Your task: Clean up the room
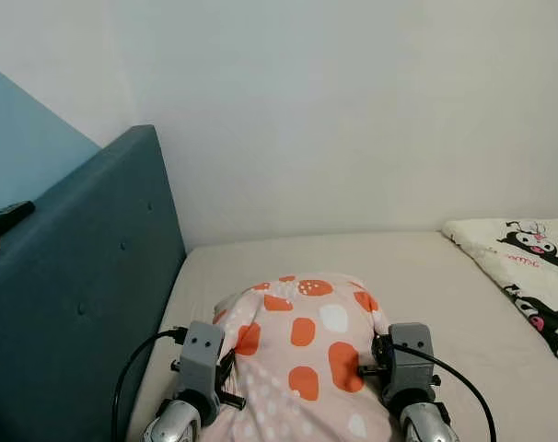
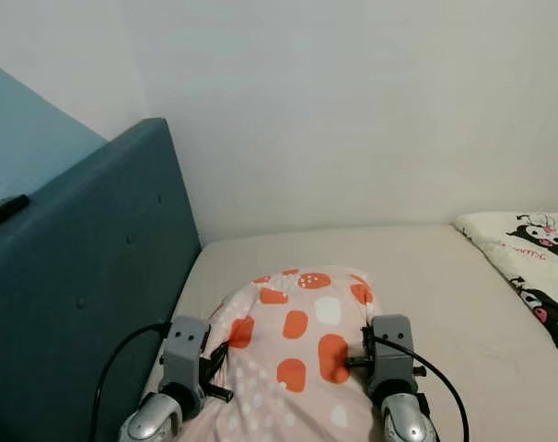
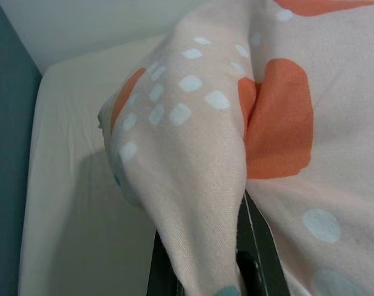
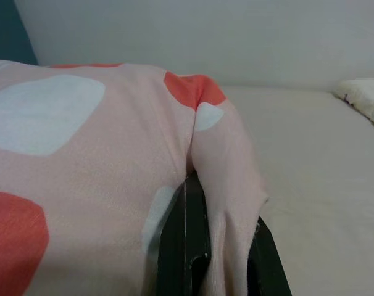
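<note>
A pink pillow with orange and white spots is held up in front of me over the beige mattress. My left gripper is shut on a fold of the cover at the pillow's left edge. At the right edge, my right gripper is shut on another fold. The fabric wraps over the black fingers and hides their tips. Both grey wrist blocks, left and right, flank the pillow low in the head views.
A tall teal padded headboard runs along the left, with a dark remote on its top ledge. A white pillow with black cartoon figures lies at the bed's right. A plain white wall stands behind the bed.
</note>
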Tool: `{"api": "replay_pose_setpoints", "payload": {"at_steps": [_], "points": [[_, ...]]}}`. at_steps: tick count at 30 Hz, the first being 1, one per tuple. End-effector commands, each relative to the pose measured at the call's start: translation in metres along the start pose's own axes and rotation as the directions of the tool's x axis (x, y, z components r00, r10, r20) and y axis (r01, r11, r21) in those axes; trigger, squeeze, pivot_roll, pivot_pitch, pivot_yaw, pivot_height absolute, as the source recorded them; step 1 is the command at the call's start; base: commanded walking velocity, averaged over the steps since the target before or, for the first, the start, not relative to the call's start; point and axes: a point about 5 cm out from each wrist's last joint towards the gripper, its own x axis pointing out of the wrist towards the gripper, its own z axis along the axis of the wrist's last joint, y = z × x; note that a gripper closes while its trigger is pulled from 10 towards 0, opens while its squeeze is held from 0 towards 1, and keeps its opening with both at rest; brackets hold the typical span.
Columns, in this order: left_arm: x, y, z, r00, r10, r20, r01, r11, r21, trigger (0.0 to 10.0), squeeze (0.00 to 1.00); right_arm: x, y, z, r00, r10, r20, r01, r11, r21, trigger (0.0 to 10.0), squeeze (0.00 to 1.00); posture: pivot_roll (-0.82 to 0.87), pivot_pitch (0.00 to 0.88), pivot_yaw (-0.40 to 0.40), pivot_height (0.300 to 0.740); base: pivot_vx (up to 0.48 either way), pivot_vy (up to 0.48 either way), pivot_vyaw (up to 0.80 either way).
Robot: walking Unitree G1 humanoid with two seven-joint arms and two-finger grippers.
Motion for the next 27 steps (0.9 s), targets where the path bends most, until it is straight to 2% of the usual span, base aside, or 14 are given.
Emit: {"api": "replay_pose_setpoints", "payload": {"at_steps": [1,11,27], "points": [[-0.0009,0.0080,0.0058,0.999,0.032,0.040,-0.031,0.999,-0.025,10.0,0.00,-0.0004,-0.0004,0.0042,0.999,-0.006,0.033,0.005,1.000,0.013,10.0,0.00,0.00,0.120,0.026,0.740,0.322,0.000,0.00],[-0.0005,0.0071,0.0067,0.998,0.032,0.046,-0.031,0.999,-0.033,10.0,0.00,-0.0002,-0.0011,0.0046,0.999,-0.004,0.033,0.003,1.000,0.015,10.0,0.00,0.00,0.120,0.023,0.740,0.370,0.000,0.00],[-0.0017,0.0108,0.0054,0.998,0.049,0.041,-0.047,0.998,-0.029,10.0,0.00,0.0000,0.0010,0.0045,0.999,0.007,0.031,-0.008,1.000,0.019,10.0,0.00,0.00,0.119,0.021,0.740,0.000,0.000,0.00]]}}
